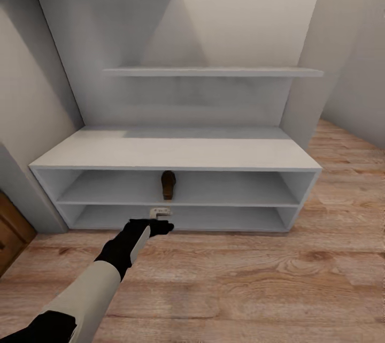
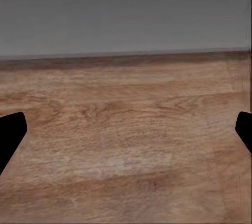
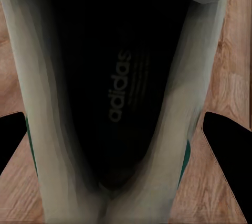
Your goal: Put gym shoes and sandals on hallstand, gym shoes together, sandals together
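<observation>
White gym shoe (image 3: 113, 103), dark "adidas" insole, green side stripes.

Hallstand (image 1: 176, 153): pale grey, frame centre. Brown sandal (image 1: 168, 184): upper shelf row, lengthwise. Gym shoe (image 3: 113, 103): white, dark "adidas" insole, over wood corridor floor (image 2: 126, 140).

"adidas" wordmark on the dark insole of the gym shoe (image 3: 123, 98), printed lengthwise, sitting between the right gripper (image 3: 123, 145) fingertips. Finer print beside it is too blurred to read. No other legible text.
</observation>
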Tool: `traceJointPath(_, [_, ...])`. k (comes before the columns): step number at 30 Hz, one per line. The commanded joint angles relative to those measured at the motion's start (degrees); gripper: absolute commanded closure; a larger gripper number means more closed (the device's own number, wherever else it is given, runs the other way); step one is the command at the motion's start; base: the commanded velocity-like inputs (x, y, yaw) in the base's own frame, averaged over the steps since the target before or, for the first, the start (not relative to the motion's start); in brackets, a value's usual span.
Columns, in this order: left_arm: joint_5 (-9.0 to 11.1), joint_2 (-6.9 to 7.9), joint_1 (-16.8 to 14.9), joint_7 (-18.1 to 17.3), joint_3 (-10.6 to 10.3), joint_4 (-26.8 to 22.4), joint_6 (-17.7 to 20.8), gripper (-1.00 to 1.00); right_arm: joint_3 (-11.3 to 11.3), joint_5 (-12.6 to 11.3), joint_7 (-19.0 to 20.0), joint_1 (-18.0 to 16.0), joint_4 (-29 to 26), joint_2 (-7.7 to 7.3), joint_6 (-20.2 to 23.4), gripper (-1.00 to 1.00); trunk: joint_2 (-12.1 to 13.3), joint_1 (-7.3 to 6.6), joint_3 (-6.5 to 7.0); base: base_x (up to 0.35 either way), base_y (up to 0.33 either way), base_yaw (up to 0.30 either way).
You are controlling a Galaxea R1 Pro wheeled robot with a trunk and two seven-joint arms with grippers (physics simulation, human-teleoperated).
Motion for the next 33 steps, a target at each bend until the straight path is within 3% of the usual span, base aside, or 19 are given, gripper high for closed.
traceJointPath(1, [0.4, 0.03, 0.4, 0.1, -0.1, 0.0, -2.8, -1.00, -0.1, 0.6, 0.5, -0.1, -0.1, 0.00, 0.2, 1.00, 0.0, -0.05, -0.05, -0.330, 0.000, 0.000])
traceJointPath(13, [0.5, 2.03, 8.6, 0.0, -0.1, 0.9, -28.8, -1.00, -0.1, 0.5, 0.5, -0.1, 0.0, 0.00, 0.2, 1.00, 0.0, -0.05, -0.05, -0.241, 0.000, 0.000])
traceJointPath(19, [0.5, 3.00, 10.4, -0.3, 0.0, 1.2, -32.2, -1.00, 0.1, 0.5, 0.4, -0.1, 0.0, 0.00, 0.2, 1.00, 0.0, -0.05, -0.05, -0.017, 0.000, 0.000])
traceJointPath(33, [0.5, 2.75, 10.6, -0.3, -0.4, 3.9, -32.7, -1.00, -0.1, 0.5, 0.4, -0.1, -0.2, 0.00, 0.2, 1.00, 0.0, -0.05, -0.05, -0.006, -0.022, 0.000])
